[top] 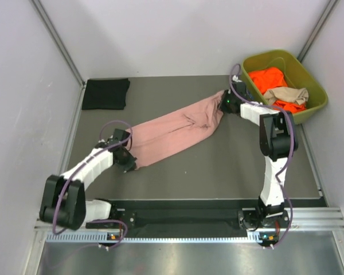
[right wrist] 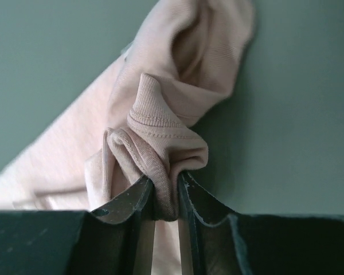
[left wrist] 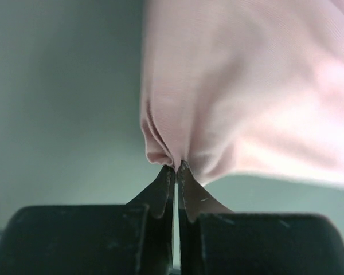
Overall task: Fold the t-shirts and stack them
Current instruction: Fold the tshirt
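A dusty pink t-shirt (top: 172,133) lies stretched in a long diagonal band across the dark mat, from lower left to upper right. My left gripper (top: 128,158) is shut on its lower left end; the left wrist view shows a thin fold of pink cloth (left wrist: 229,97) pinched at the fingertips (left wrist: 176,168). My right gripper (top: 223,103) is shut on the upper right end, with a bunched ribbed hem (right wrist: 160,154) squeezed between its jaws (right wrist: 166,186). A black t-shirt (top: 106,93) lies folded at the mat's far left corner. Orange (top: 268,79) and tan (top: 288,94) t-shirts sit in the bin.
An olive-green plastic bin (top: 309,77) stands at the far right, just beyond my right arm. White walls close in the left, back and right sides. A metal rail runs along the near edge by the arm bases.
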{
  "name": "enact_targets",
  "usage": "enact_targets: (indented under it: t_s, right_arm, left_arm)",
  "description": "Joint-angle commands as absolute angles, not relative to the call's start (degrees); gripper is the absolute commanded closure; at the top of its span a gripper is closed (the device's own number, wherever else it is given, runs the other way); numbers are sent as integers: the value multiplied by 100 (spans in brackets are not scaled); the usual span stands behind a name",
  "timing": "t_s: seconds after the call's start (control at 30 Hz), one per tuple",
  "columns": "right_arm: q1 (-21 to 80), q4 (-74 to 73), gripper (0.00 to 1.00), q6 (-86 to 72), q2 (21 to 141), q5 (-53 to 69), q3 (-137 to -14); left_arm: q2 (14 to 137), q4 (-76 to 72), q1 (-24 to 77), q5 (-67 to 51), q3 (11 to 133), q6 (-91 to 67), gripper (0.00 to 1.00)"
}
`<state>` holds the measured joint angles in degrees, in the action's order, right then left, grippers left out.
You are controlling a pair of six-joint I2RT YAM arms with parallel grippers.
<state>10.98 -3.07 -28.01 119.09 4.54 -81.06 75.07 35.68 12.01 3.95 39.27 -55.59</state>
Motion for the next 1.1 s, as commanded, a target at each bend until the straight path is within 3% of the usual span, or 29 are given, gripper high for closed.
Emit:
enact_targets:
  t_s: [0.0,0.2,0.43,0.6,0.83,1.0,1.03,1.07]
  right_arm:
    - [1134,-44,80,-2628,12251,456,-8963]
    - [1265,-97,79,-2741,13183,791,-10264]
    - [1354,-141,77,-2865,13983,853,-11468]
    - [1301,-552,76,-2505,14396,582,-12286]
    - [1037,-1133,79,-2321,14722,105,-13104]
    - [897,-1318,78,-2039,14678,35,-13104]
    - [862,-1353,77,-2030,14660,35,-13096]
    - [827,-1371,68,-2039,14660,44,-13096]
  left_arm:
    - [6621,4130,1897,422,3535,-6564,100]
    - [6240,4062,3724,536,3173,-7759,100]
    - [7882,2981,5965,580,3875,-8709,100]
    - [9024,2866,6319,405,4867,-8517,100]
    - [9483,2172,6188,27,5150,-7868,99]
    - [9581,1969,6038,-404,5580,-7068,76]
    - [9545,1969,5995,-439,5659,-6910,64]
    - [9519,1986,5907,-526,5825,-6595,58]
